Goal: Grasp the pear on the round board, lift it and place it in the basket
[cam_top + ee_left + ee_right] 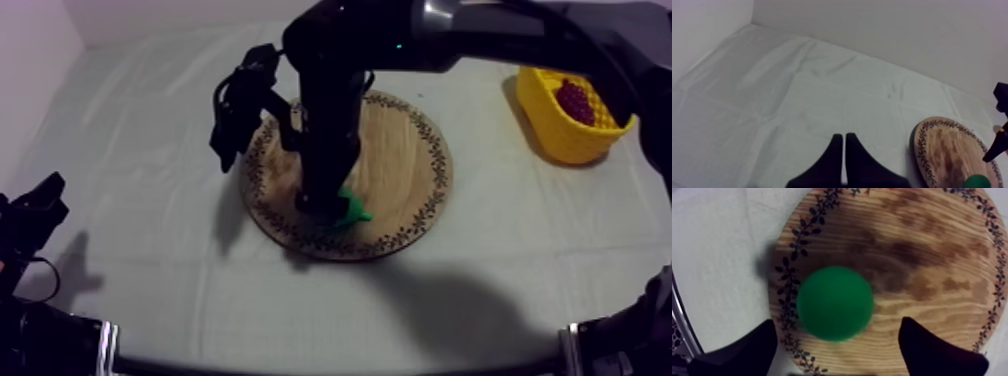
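The green pear [834,303] lies on the round wooden board [922,253], close to its patterned rim. My right gripper [837,325] hangs open right over it, one black finger [762,345] on each side and neither touching it. From above, the right arm reaches down onto the board [400,150], its gripper [322,205] covering most of the pear [354,211]. The yellow basket [560,135] stands at the far right. My left gripper [844,150] is shut on nothing, resting low at the left side [40,200].
A bunch of dark red grapes [575,100] lies in the basket. The left wrist view looks across bare cloth towards the board [944,150], with the pear [977,181] and the other arm's gripper [997,145] by it.
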Motion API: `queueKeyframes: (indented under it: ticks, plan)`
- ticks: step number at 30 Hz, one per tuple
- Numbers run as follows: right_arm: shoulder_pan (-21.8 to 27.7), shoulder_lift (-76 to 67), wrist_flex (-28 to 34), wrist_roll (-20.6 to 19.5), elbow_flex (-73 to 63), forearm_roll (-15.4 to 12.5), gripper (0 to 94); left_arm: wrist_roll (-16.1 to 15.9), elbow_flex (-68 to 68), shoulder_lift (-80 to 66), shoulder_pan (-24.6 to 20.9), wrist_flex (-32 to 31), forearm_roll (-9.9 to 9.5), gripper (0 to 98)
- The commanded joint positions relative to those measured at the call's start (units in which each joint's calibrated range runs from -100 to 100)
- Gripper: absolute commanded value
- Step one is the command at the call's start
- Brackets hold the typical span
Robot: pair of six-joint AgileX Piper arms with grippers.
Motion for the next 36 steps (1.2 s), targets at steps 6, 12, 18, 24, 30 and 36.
queueKeyframes:
  ticks: [6,12,18,24,30,36]
  plan:
    - [-0.05,3.15,-2.26,0.16,1.04,0.91,70.0,-0.01,0.00,0.00,0.01,-0.01,-0.02,0.1]
    - [0.29,5.63,-4.13,0.02,0.47,1.27,62.3,-0.01,0.00,0.00,0.01,-0.01,-0.02,0.1]
    - [0.32,6.61,-6.19,-0.53,0.31,1.38,40.3,-0.01,0.00,0.00,0.01,-0.01,-0.02,0.1]
    - [0.30,5.22,-7.27,-0.90,1.78,1.61,28.1,-0.01,0.00,0.00,0.01,-0.01,-0.02,0.1]
    - [1.96,-0.68,-7.20,-1.50,2.44,3.00,29.0,-0.01,0.00,0.00,0.01,-0.01,-0.02,0.1]
    - [6.23,-8.73,-5.92,-1.81,-1.12,4.95,32.0,-0.01,0.00,0.00,0.01,-0.01,-0.02,0.1]
